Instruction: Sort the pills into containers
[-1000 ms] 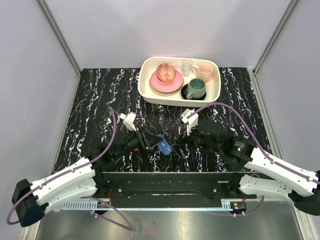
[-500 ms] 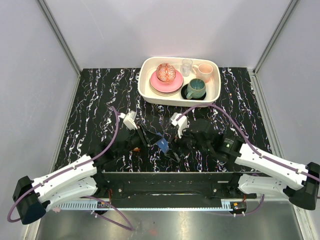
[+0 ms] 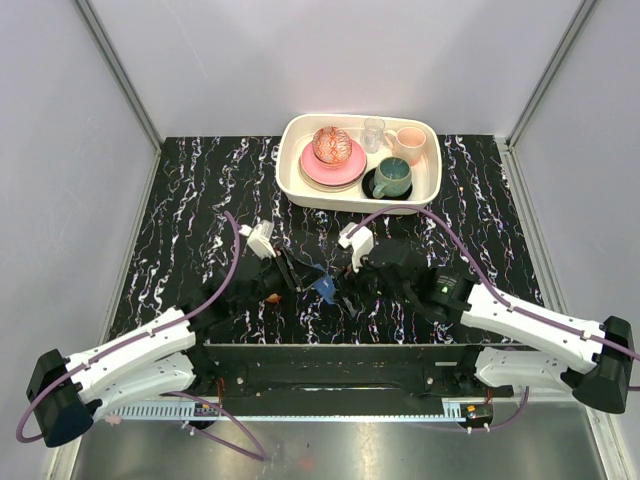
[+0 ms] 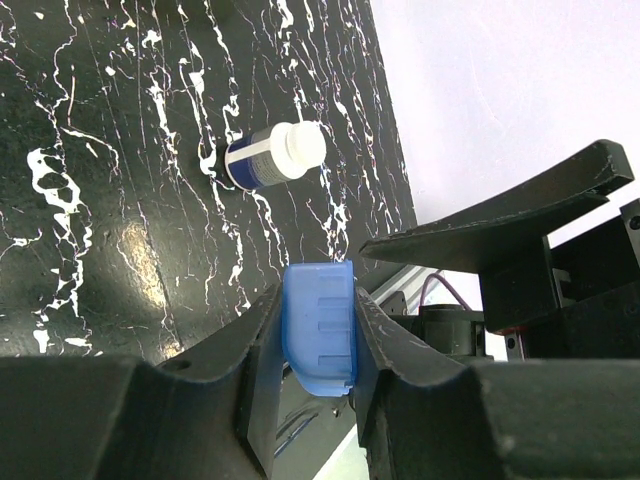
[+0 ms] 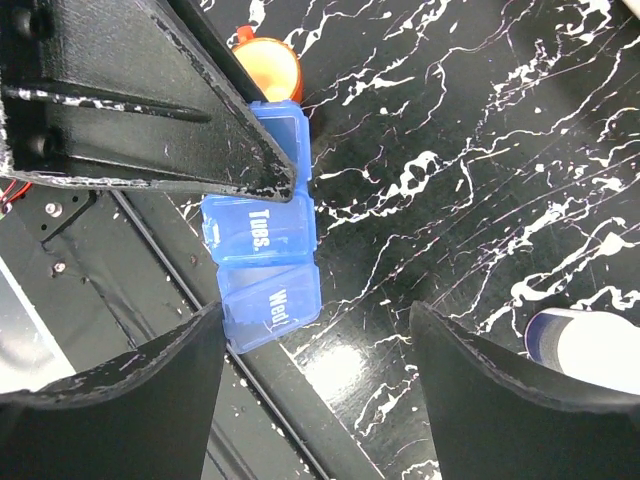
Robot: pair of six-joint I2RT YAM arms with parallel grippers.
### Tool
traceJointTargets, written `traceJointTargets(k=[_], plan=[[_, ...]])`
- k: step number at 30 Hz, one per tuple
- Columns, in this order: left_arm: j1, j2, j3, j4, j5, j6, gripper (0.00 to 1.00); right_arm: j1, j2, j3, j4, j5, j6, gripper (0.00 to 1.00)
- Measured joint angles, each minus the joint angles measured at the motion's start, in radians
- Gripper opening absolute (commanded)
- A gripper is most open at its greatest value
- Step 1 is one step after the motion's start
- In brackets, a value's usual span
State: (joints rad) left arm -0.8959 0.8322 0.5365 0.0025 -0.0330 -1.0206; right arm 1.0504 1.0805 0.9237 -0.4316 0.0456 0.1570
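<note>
- Two grippers of mine meet low over the near middle of the black marbled table (image 3: 190, 200), close in front of the arm bases.
- My left gripper (image 4: 320, 300) is clamped on the blue pill box (image 4: 320, 340). One finger presses each of its long sides, and its rounded end sticks out past the fingertips.
- My right wrist camera shows the box as a strip of lidded compartments. Two lids read "Tues." and "Wed.", and both look closed.
- My right gripper (image 5: 318, 318) is spread wide and has hold of nothing. The "Wed." end of the box sits in the gap between its fingers, nearer the finger on the left of that view. I cannot tell whether it touches that finger.
- The box hangs over the table, inside its near edge.
- The round orange cup (image 5: 270, 62) is on the table just beyond the far end of the box, partly hidden behind my left finger.
- A white bottle (image 4: 275, 157) with a dark blue label stands upright on the table, apart from the box.
- Far across the table, a white tray (image 3: 432, 180) holds a pink plate, a teal mug, a pink cup and a clear glass.
</note>
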Motion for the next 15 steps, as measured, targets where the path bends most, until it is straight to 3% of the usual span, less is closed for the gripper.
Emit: traceJointTargets(k=[15], plan=[[-0.007, -0.007, -0.003, 0.027, 0.032, 0.005, 0.00, 0.007, -0.028, 0.000, -0.040, 0.241, 0.027, 0.75]])
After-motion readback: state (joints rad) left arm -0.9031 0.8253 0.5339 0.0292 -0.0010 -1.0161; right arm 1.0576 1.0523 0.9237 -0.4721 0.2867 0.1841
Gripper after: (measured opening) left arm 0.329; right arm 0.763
